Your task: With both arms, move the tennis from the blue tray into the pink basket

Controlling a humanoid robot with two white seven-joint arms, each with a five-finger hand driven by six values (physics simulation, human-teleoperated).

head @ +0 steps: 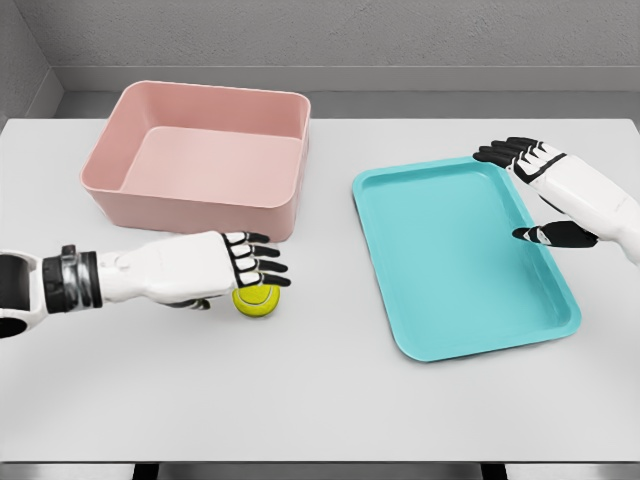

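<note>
I see the yellow tennis ball (257,301) on the white table (320,400), in front of pink basket (200,155) and left of blue tray (460,255). My left hand (215,265) lies over it, fingers extended. My right hand (545,190) hovers spread above the tray's far edge.

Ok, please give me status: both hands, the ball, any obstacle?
Left hand open, over tennis ball on table. Right hand open, over blue tray edge. Pink basket close behind ball, nothing between.
</note>
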